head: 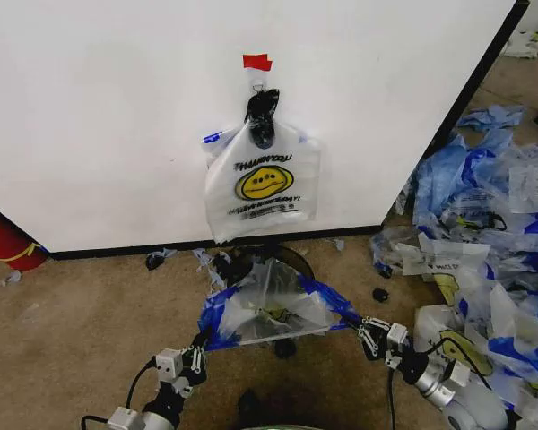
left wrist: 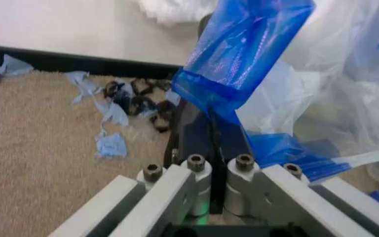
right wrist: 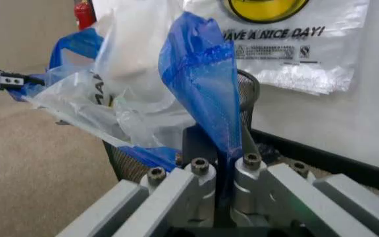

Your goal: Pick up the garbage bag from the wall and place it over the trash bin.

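A translucent white garbage bag (head: 269, 309) with blue edges is stretched open between my two grippers, just above the black wire-mesh trash bin (head: 291, 260). My left gripper (head: 200, 345) is shut on its blue left handle (left wrist: 242, 64). My right gripper (head: 363, 327) is shut on the blue right handle (right wrist: 199, 74). The bin's mesh (right wrist: 247, 98) shows behind the bag. A second bag (head: 263, 184) with a yellow smiley face hangs on the white wall (head: 117, 134) under red tape (head: 257, 62).
A big heap of blue-and-white bags (head: 484, 233) covers the carpet on the right. A red cylinder (head: 4, 240) stands at the wall's left foot. Torn blue scraps (left wrist: 110, 143) and black bits lie along the wall's black base strip.
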Motion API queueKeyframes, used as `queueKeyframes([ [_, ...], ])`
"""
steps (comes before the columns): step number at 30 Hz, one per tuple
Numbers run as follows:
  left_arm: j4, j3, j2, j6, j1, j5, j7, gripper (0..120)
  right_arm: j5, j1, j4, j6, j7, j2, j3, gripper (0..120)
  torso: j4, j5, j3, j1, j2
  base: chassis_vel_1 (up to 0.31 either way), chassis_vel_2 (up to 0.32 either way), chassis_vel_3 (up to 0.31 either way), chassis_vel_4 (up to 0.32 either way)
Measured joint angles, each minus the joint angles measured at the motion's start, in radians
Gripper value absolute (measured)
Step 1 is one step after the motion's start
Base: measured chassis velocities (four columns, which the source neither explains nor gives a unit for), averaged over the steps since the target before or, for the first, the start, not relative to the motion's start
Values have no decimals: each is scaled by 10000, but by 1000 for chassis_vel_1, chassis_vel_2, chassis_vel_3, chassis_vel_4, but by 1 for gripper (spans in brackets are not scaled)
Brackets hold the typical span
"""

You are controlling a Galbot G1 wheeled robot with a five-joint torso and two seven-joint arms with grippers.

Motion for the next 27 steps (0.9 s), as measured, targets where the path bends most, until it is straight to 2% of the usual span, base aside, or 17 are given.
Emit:
queueKeyframes([
  [27,1272,680,-374,-99,-1531,-237,-205,0,-150,1163,-1138,-65,1011,544,-898,0,-1,0,0,0,-3,0,0,0,0],
])
